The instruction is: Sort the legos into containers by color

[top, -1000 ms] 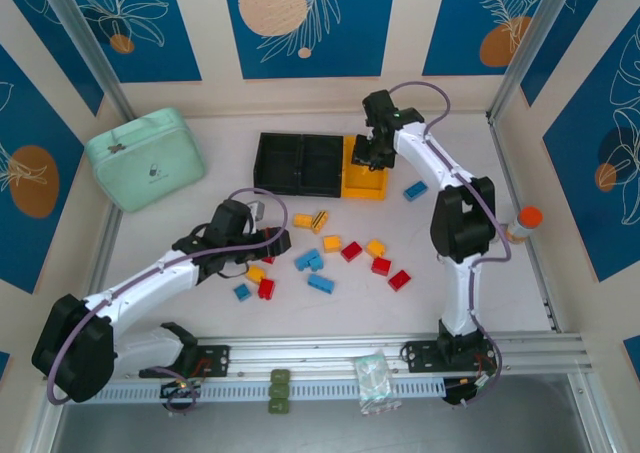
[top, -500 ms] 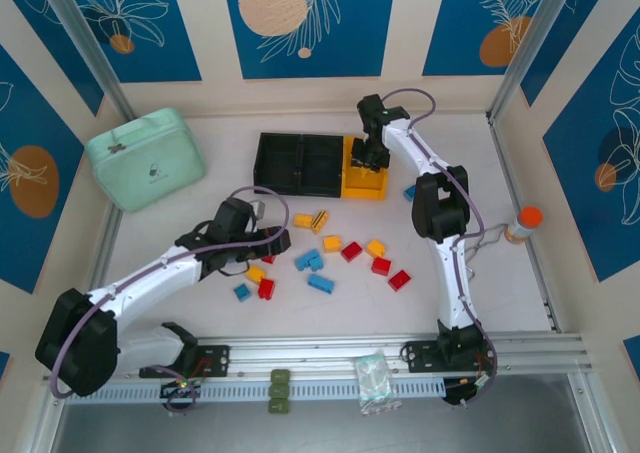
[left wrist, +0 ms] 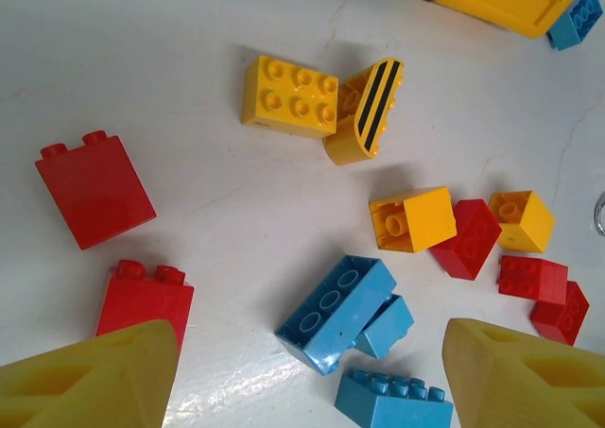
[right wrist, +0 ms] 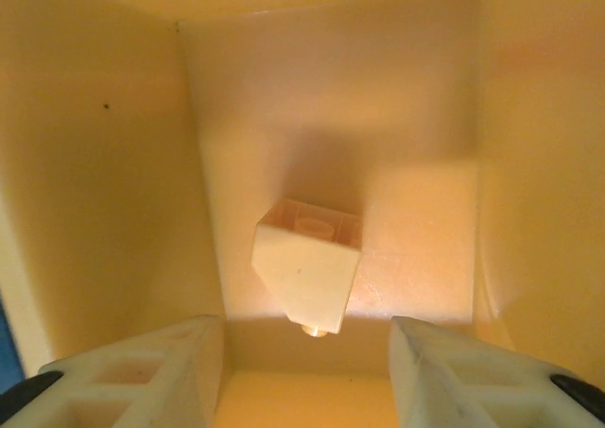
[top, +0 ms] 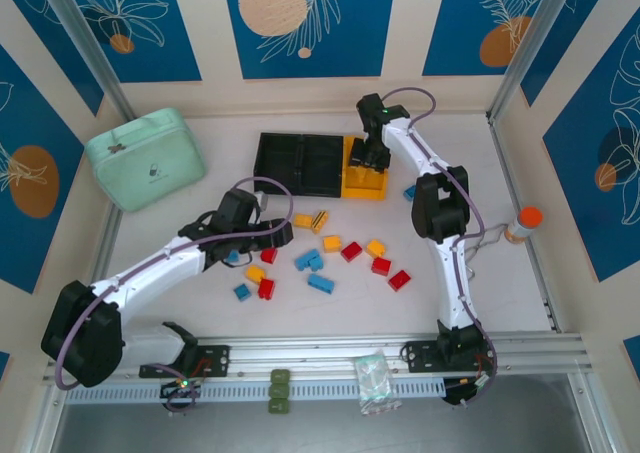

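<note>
Two arms, two separate steps.

- The right gripper (right wrist: pixel 307 352) is seen low inside the yellow bin (right wrist: pixel 113 163), jaws apart. A yellow brick (right wrist: pixel 307 267) sits beyond them, touched by neither finger. A drop-off is judged to be in hand. Whether the brick is lying or falling cannot be told.
- The left gripper (left wrist: pixel 307 371) is held over the loose legos (top: pixel 332 243), jaws apart, nothing clamped. A blue brick (left wrist: pixel 336 310) lies nearest its gap.
- Next move, as judged: the right arm must be lifted clear of the bin walls, and one brick must be singled out from close neighbours.
- The black bins (top: pixel 300 163) adjoin the yellow one.
- The table (top: pixel 480 273) is white and glossy. A mint case (top: pixel 145 158) is noted far left and a bottle (top: pixel 522 223) at the right edge. The wall panels (top: pixel 310 23) are blue and cream.
</note>
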Robot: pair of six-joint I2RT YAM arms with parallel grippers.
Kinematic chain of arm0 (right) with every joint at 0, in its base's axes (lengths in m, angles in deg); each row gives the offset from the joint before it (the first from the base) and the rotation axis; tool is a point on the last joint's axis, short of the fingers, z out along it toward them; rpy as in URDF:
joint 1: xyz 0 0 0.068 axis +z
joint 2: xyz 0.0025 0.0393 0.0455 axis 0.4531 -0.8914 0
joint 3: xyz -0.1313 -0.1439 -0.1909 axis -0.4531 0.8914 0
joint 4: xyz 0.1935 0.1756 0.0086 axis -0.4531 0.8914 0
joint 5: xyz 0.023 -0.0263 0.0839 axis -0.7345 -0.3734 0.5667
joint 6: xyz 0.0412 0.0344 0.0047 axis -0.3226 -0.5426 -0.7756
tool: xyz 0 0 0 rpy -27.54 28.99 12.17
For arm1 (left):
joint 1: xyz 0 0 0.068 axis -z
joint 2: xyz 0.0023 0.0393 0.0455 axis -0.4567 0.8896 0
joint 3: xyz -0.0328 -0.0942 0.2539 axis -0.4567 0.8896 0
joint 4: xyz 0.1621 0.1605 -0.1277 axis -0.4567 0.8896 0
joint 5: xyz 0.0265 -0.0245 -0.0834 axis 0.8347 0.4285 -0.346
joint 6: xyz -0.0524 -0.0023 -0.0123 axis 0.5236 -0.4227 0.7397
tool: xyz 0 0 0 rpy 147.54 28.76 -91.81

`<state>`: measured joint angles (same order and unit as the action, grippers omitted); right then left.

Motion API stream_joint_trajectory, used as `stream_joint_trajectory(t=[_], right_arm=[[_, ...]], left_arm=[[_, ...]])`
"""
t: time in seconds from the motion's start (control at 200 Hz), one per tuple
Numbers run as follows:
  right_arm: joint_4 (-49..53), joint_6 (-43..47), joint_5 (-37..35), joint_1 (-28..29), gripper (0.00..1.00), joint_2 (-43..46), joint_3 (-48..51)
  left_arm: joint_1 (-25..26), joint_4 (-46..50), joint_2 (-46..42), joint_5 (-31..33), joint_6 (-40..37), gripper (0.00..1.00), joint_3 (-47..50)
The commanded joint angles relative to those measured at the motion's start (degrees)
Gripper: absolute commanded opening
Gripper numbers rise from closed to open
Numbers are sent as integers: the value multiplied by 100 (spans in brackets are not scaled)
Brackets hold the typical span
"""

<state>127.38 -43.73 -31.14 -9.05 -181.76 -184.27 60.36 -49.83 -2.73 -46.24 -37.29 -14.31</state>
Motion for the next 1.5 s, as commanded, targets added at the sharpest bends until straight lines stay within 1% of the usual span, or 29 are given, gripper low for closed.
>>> stream_joint_trajectory(t=[0.0,0.13,0.225,0.33,0.415,0.455,0.6,0.715,0.895,1.015,1.146,1.296,1.351,1.496], right_arm=[[106,39,-50,86,49,775,130],[-251,92,81,179,49,1641,960],[-496,133,203,263,49,2314,1821],[-674,146,310,337,50,3052,2772],[-820,111,383,391,50,3596,3573],[-889,93,449,406,53,3835,3937],[-989,94,534,461,55,4593,5074],[-953,-54,587,474,55,4986,5727],[-1158,-450,605,609,58,5213,6483],[-1310,-664,643,769,58,5249,6723],[-1185,-851,447,930,59,5109,6849],[-1069,-1121,225,997,61,4951,7086],[-1066,-1208,178,1012,63,4915,7161],[-1437,-1286,342,1079,62,4798,7420]], left_arm=[[47,318,-55,210,-159,74,-244],[32,542,-188,383,-174,75,-316],[20,761,-183,351,-245,75,-431],[14,878,-128,137,-348,75,-521],[20,836,-88,-156,-400,75,-532],[29,792,-61,-309,-419,75,-524],[118,585,24,-835,-420,75,-438],[287,548,97,-900,-413,75,-385],[508,248,226,-875,-209,75,-175],[684,117,334,-853,-139,75,-139],[831,117,401,-765,-114,75,-121],[863,54,379,-684,-62,75,-18],[867,34,392,-676,-44,75,8],[878,-40,421,-662,-18,75,57]])
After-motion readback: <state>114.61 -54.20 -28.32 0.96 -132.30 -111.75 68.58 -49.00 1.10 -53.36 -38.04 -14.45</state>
